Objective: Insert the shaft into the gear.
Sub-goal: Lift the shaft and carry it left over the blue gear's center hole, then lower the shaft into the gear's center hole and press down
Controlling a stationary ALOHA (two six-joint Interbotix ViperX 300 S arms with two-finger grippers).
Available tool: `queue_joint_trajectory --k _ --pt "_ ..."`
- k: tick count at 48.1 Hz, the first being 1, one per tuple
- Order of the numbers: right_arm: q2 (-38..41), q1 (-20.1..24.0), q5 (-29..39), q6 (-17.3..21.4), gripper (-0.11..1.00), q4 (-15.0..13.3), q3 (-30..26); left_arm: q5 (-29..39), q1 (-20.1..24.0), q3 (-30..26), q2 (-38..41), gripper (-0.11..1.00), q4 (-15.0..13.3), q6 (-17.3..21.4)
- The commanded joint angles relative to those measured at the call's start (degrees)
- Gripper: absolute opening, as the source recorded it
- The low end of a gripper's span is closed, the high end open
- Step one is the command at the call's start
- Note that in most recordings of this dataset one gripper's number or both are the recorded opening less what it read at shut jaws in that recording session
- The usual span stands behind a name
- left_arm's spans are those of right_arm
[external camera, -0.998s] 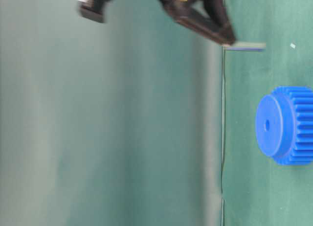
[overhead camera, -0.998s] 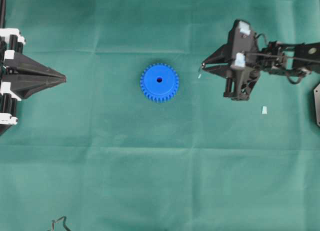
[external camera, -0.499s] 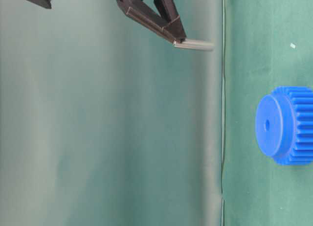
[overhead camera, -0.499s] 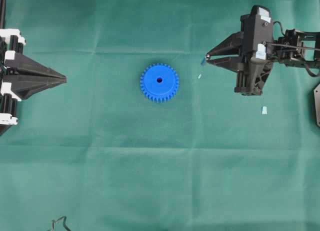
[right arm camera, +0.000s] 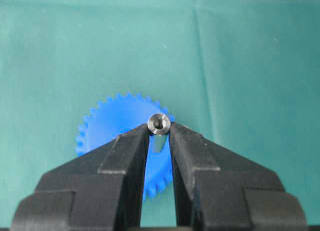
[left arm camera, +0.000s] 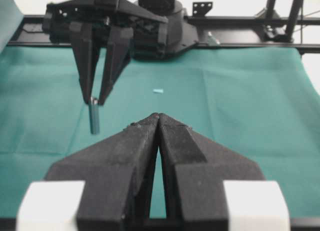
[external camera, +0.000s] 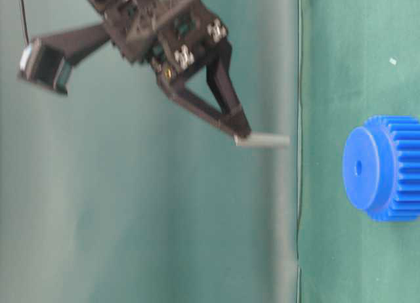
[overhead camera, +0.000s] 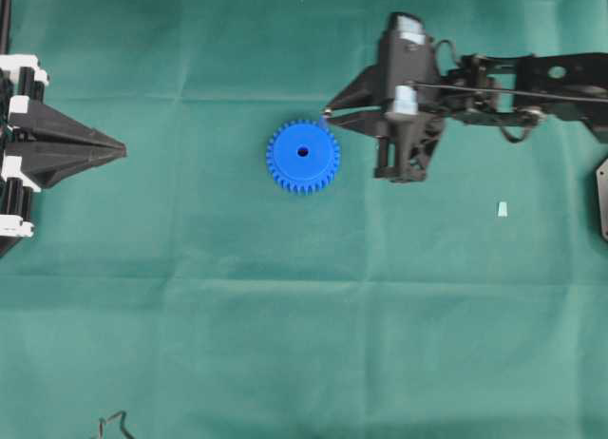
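1. At the overhead frame's left edge my left claw (overhead camera: pixel 122 150) sits pressed together, gripping nothing.
2. The gear (overhead camera: pixel 303 157) lies flat at centre on the green surface (overhead camera: pixel 285 315).
3. Just right of it, my right claw (overhead camera: pixel 328 112) pinches the shaft (right arm camera: pixel 159 125), raised above the gear's upper-right rim.

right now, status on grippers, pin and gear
Right gripper shut on thin silvery metal shaft, above table. Left gripper shut, empty. Bright blue toothed plastic gear flat, centre hole unobstructed.
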Motion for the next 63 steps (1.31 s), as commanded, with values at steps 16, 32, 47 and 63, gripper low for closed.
queue_joint_trajectory --k 16,32,47,63 --pt "1.9 0.5 0.5 0.2 0.17 -0.1 -4.1 0.3 0.0 -1.6 0.2 0.0 0.2 0.0" --pt "6.9 1.8 -4.1 0.6 0.17 0.5 -3.5 0.3 0.1 -1.6 0.2 0.0 0.2 0.0" --pt "12.7 1.8 -8.3 0.7 0.17 2.2 -2.2 0.3 0.1 -1.6 0.2 0.0 0.2 0.1" --pt "13.2 1.8 -10.8 0.6 0.17 2.2 -0.6 0.4 0.1 -1.6 0.1 0.0 0.2 0.1"
